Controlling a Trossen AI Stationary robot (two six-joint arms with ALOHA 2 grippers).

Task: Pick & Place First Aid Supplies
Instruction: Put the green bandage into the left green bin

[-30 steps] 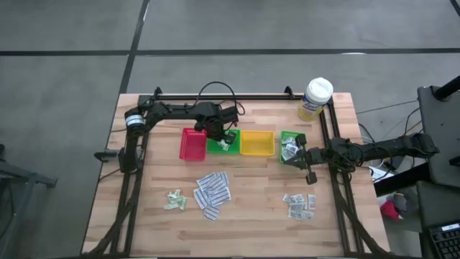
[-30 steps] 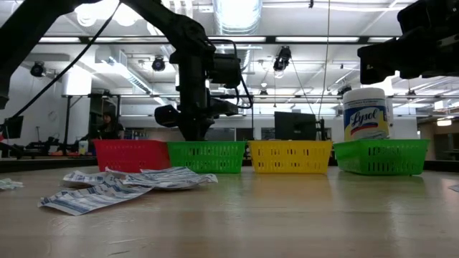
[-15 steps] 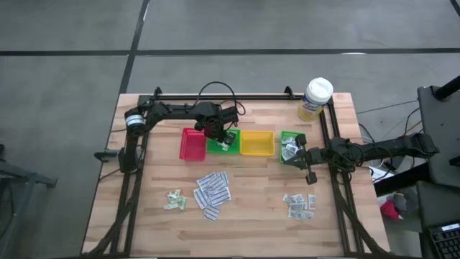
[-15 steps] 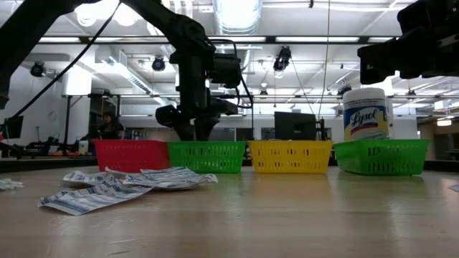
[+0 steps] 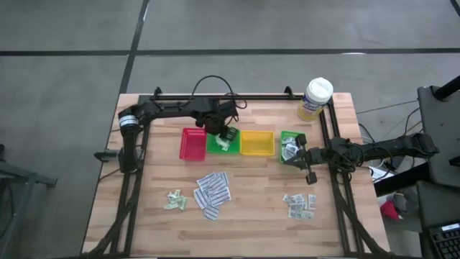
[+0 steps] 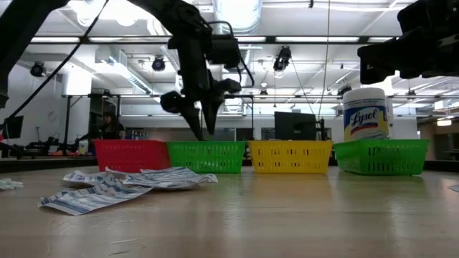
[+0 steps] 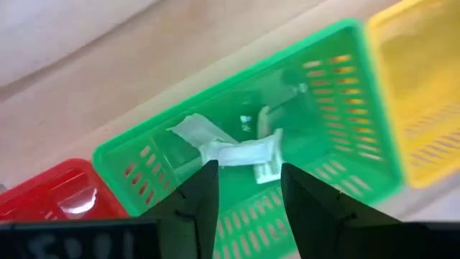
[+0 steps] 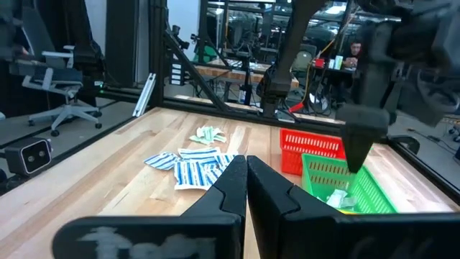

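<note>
worktop [image 5: 251, 208]: pale wood planks, black rail frame round the edges.

trays: 4 in a row across the middle. red tray [image 5: 192, 144], green tray [image 5: 223, 142], yellow tray [image 5: 256, 143], then a 2nd green tray [image 5: 291, 147] set slightly apart toward my right arm.

my left fingers [image 6: 204, 127]: poised just above the 1st green tray, spread apart, holding nothing. in my left wrist view the 2 dark fingers [image 7: 198, 198] frame the white packets [image 7: 230, 147] lying loose on that tray's floor.

my right fingers [image 8: 246, 173]: pressed together, empty, beside the 2nd green tray, high over the worktop on my right side.

supplies still on the worktop, 3 groups:
- long white printed strips [image 5: 212, 193], overlapping in a heap, in front of the red and 1st green trays.
- pale green-white sachets [image 5: 175, 199], small cluster just beside the strips, toward the left edge.
- small grey-white squares [image 5: 299, 205], cluster near the right front.

supplies in trays: white packets in the 1st green tray; some crumpled grey-white pieces [image 5: 290, 149] in the 2nd green tray.

other: white-lidded tub [image 5: 315, 98] with yellow label, upright at the far right corner of the worktop.
</note>
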